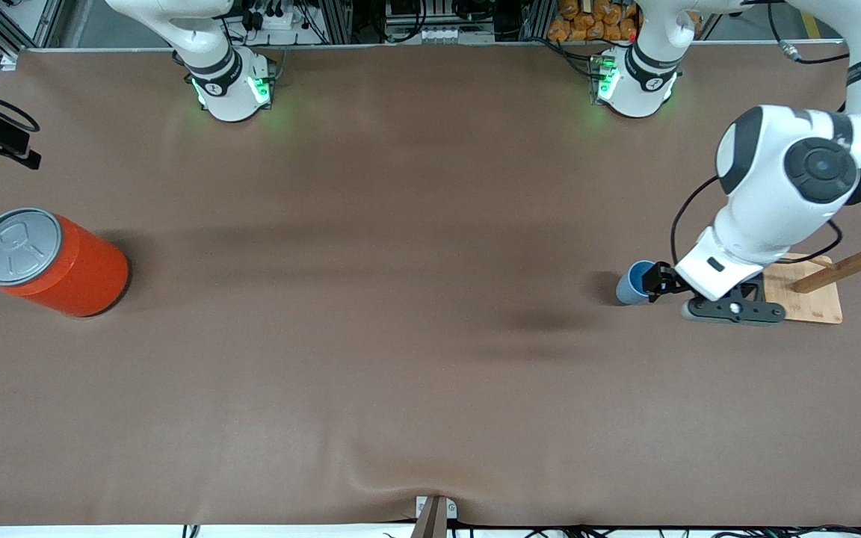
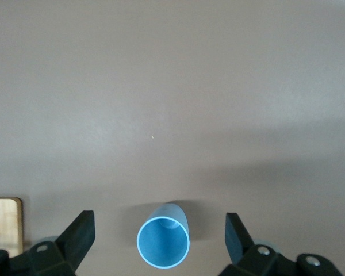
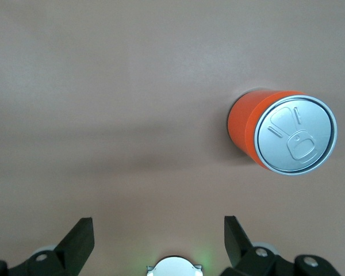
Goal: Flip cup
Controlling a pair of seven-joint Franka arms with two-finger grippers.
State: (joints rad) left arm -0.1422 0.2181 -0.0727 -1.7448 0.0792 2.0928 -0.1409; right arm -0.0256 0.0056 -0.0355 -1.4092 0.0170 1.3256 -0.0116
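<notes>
Hovering high over the table [image 1: 400,336] at the left arm's end, the left pincer [image 2: 160,230] is spread wide, released, its fingers [image 2: 80,233] clear of the cup [image 2: 163,242]. That cup stands upright on the table well below them, mouth up, touching neither. A wooden board [image 1: 804,299] lies below this pincer. The right pincer [image 3: 158,233], likewise released and holding nothing, waits above the table near the orange can [image 3: 282,135], whose grey lid shows only an embossed pull-tab outline, no readable writing.
</notes>
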